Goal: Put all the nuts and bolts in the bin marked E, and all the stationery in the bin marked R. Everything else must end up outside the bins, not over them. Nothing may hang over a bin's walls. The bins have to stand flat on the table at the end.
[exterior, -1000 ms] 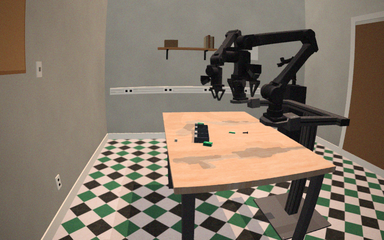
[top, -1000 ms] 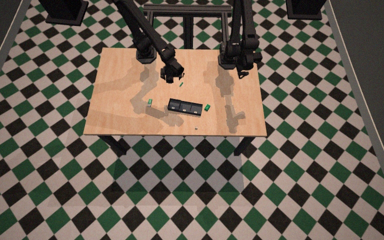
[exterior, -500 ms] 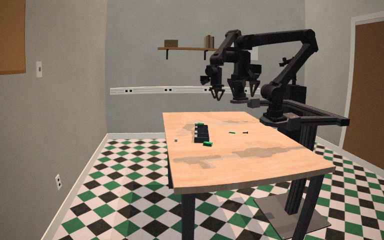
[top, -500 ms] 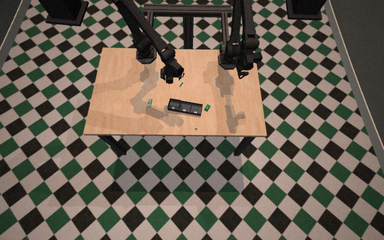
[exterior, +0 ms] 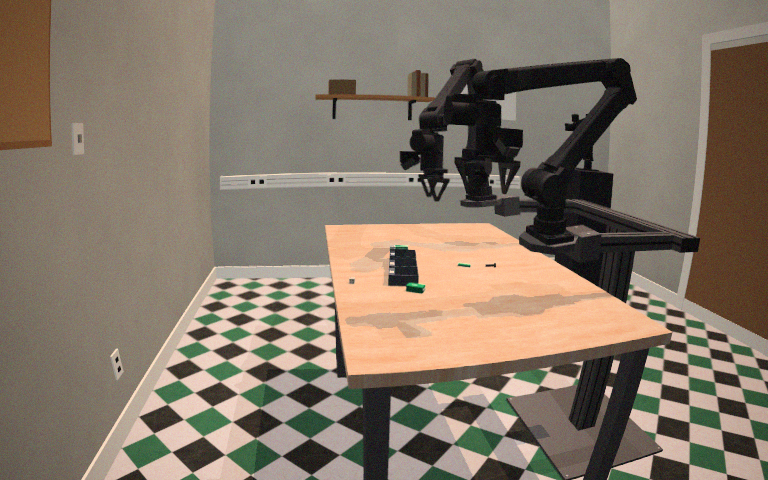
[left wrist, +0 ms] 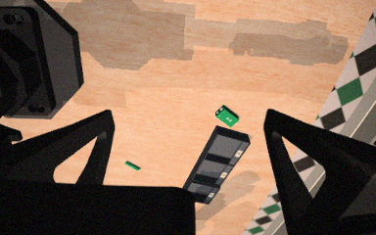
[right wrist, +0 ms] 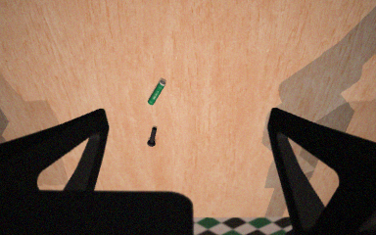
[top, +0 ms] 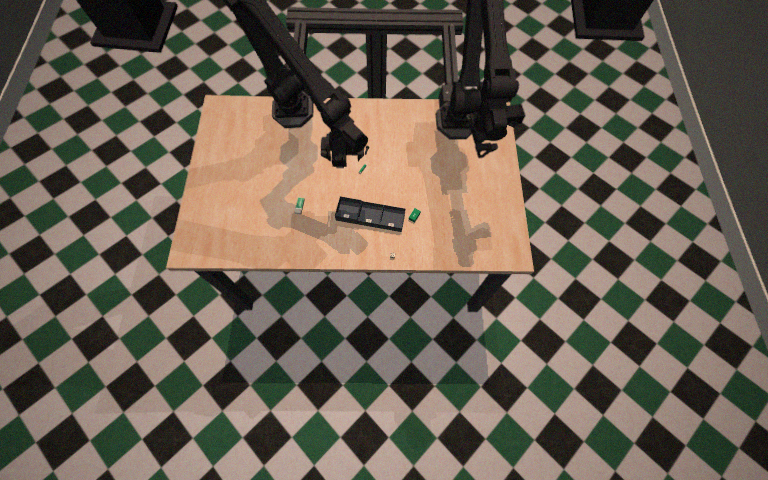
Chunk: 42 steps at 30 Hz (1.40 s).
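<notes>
In the top view, a dark tray of three joined bins (top: 379, 227) (exterior: 402, 280) (left wrist: 234, 133) stands on the wooden table (top: 226, 226) (exterior: 481, 350) (left wrist: 162, 103) (right wrist: 220, 64). Its labels are too small for reading, so I cannot tell which bin is E or R. A green nine-volt battery (top: 415, 215) (exterior: 415, 287) (left wrist: 227, 116) lies just beside one end. A green block with a pale end (top: 299, 204) (exterior: 400, 247) lies apart from the other end. One small pale piece (top: 391, 256) (exterior: 351, 281) is near the table's front edge; perhaps it is a nut.

In the exterior view, both grippers are above the table. The left gripper (top: 485, 149) (exterior: 487, 194) (left wrist: 189, 117) has its fingers wide apart and holds nothing. The right gripper (top: 351, 156) (exterior: 432, 196) (right wrist: 188, 117) is seen from its side. The black bolt (exterior: 490, 264) (right wrist: 153, 136) lies outside the bins, on the robot's side of the table.

In the left wrist view, the tray and the nine-volt battery show between the wide fingers, and the small green battery (top: 362, 168) (exterior: 463, 264) (left wrist: 132, 165) (right wrist: 157, 91) lies apart from them.

In the right wrist view, the fingers are also wide, with nothing held. The bolt and the small green battery lie near each other on the wood, not touching.
</notes>
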Tool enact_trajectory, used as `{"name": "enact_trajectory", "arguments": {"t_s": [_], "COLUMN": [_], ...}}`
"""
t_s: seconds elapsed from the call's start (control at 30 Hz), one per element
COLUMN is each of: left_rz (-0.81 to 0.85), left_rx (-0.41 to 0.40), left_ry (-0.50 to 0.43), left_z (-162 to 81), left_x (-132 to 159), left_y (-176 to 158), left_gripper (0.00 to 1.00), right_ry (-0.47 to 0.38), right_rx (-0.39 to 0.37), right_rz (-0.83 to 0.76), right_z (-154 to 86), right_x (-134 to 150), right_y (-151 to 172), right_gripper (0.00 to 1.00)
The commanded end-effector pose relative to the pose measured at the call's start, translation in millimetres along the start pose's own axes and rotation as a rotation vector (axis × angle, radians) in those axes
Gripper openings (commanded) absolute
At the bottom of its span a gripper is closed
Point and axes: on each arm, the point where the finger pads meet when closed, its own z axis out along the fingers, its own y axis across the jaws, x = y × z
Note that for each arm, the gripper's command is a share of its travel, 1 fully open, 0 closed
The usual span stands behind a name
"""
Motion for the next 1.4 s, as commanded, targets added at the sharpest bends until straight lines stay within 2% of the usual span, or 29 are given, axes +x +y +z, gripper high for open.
{"name": "enact_trajectory", "arguments": {"t_s": [0.0,0.37,0.43,0.47,0.57,0.6,0.67,0.73,1.07,1.13,1.37], "left_rz": [-0.016,-0.016,-0.016,-0.016,-0.016,-0.016,-0.016,-0.016,-0.016,-0.016,-0.016], "left_rx": [0.003,0.003,0.003,0.003,0.003,0.003,0.003,0.003,0.003,0.003,0.003], "left_ry": [0.002,0.002,0.002,0.002,0.002,0.002,0.002,0.002,0.002,0.002,0.002], "left_z": [-2,-2,-2,-2,-2,-2,-2,-2,-2,-2,-2], "left_x": [-1,-1,-1,-1,-1,-1,-1,-1,-1,-1,-1], "left_y": [2,2,2,2,2,2,2,2,2,2,2], "left_gripper": [1.0,1.0,1.0,1.0,1.0,1.0,1.0,1.0,1.0,1.0,1.0], "right_ry": [-0.017,-0.017,-0.016,-0.017,-0.017,-0.033,-0.03,-0.03,-0.028,-0.028,-0.024], "right_rx": [-0.014,-0.014,-0.01,-0.014,-0.014,-0.028,-0.028,-0.028,-0.026,-0.026,-0.02], "right_rz": [0.003,0.003,0.003,0.003,0.003,0.078,0.174,0.206,0.183,0.183,0.183], "right_z": [-8,-8,-11,-8,-8,-8,0,8,45,45,70], "right_x": [-10,-11,-20,-11,-11,-31,-45,-59,-129,-129,-176], "right_y": [7,7,9,7,7,16,21,27,56,56,76], "right_gripper": [1.0,1.0,1.0,1.0,1.0,1.0,1.0,1.0,1.0,1.0,1.0]}}
